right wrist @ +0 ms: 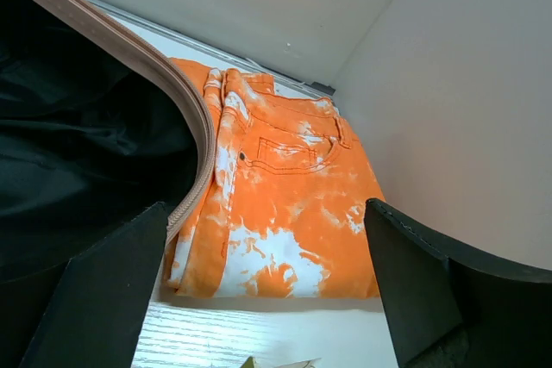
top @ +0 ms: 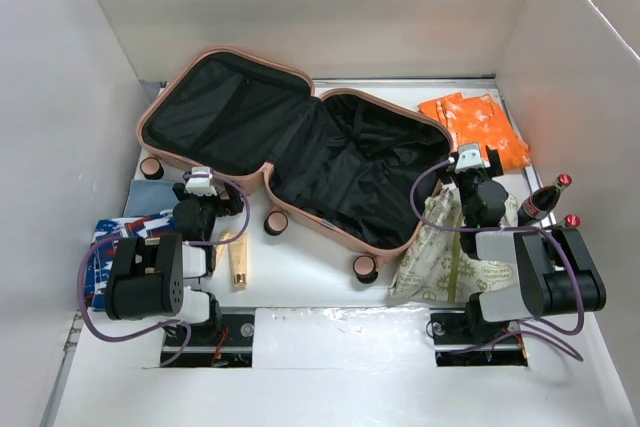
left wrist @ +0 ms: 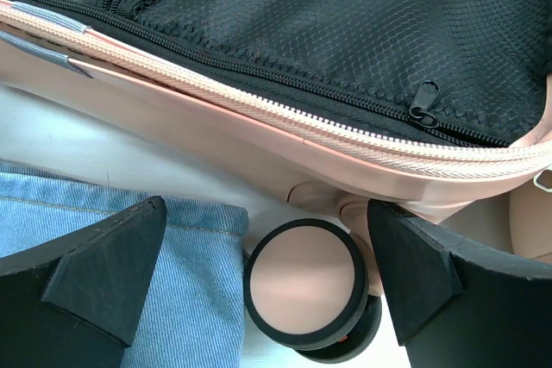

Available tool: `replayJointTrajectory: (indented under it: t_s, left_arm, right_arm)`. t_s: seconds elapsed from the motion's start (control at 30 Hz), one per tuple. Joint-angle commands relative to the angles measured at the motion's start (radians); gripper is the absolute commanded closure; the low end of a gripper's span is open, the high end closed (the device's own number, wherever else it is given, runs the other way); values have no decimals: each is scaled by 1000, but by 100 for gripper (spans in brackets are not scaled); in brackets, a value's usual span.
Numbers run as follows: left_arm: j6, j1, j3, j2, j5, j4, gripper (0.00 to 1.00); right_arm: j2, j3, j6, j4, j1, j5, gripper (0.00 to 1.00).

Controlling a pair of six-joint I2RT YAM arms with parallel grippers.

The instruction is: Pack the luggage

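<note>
The luggage [top: 230, 112] is a salmon-pink clamshell suitcase lying wide open mid-table, its black lining bare. My left gripper [top: 200, 182] hangs open at the near edge of its left half. In the left wrist view that gripper [left wrist: 266, 213] frames a pink-hubbed wheel [left wrist: 302, 277] under the zipped rim of the luggage [left wrist: 345, 32], with folded blue denim [left wrist: 172, 282] below its left finger. My right gripper [top: 470, 159] stands open by the suitcase's right corner. The right wrist view has that gripper [right wrist: 266, 208] empty, facing folded orange tie-dye jeans [right wrist: 293, 187] beside the luggage rim [right wrist: 129, 49].
The orange jeans [top: 478, 127] lie at the back right. A patterned cloth bag [top: 440, 247] and a dark bottle with a red cap [top: 545, 197] sit near the right arm. A flag-print cloth [top: 105, 247] and a tan tube [top: 240, 262] lie by the left arm. White walls enclose the table.
</note>
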Motion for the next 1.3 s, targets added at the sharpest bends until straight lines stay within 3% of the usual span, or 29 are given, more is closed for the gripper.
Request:
replayJointTrajectory:
  t_s: [0.0, 0.17, 0.23, 0.27, 0.3, 0.33, 0.37, 0.43, 0.53, 0.6, 0.67, 0.77, 0.8, 0.87, 0.93, 1.1, 1.27]
  left_arm:
    - [-2, -9, 35, -18, 48, 278, 0]
    - [-22, -9, 9, -30, 37, 352, 0]
    - [-2, 20, 15, -95, 162, 298, 0]
    - [37, 57, 48, -222, 331, 77, 0]
    - [85, 57, 99, -285, 360, -60, 0]
    - [274, 57, 228, -365, 458, -330, 0]
    - [276, 57, 303, -381, 459, -462, 0]
    - [463, 57, 486, -381, 514, -636, 0]
    - [414, 45, 659, -311, 431, -851, 0]
    - [385, 32, 817, -247, 431, -969, 0]
    - [328, 11, 837, -246, 431, -948, 0]
    - [271, 11, 828, -277, 506, -901, 0]
    - [271, 11, 816, -292, 531, -901, 0]
    - [271, 11, 803, -292, 601, -884, 0]
    - [271, 11, 803, -280, 629, -893, 0]
    - [363, -82, 802, -248, 528, -948, 0]
    - [372, -118, 765, -239, 484, -907, 0]
  right_arm:
    - [0, 20, 16, 27, 11, -18, 0]
    - [0, 20, 16, 27, 11, -39, 0]
    - [-92, 87, -32, -123, 11, -102, 0]
    - [-139, 135, -49, -244, 11, -122, 0]
    - [-182, 182, -63, -356, 22, -122, 0]
    - [-249, 253, -78, -471, 46, -112, 0]
    - [-279, 285, -92, -504, 58, -112, 0]
    - [-323, 359, -125, -602, 101, -60, 0]
    - [-336, 592, -252, -769, 156, 88, 0]
    - [-259, 813, -381, -997, 215, 202, 0]
    - [-199, 955, -408, -1189, 268, 443, 0]
    - [-116, 1218, -117, -1393, 281, 693, 0]
    - [-103, 1349, 5, -1614, 229, 609, 0]
    - [-83, 1451, 115, -1793, 127, 269, 0]
    - [-29, 1550, 300, -2007, -25, 182, 0]
    - [-6, 1536, 414, -2208, -217, 120, 0]
    - [-16, 1585, 498, -2322, -274, 221, 0]
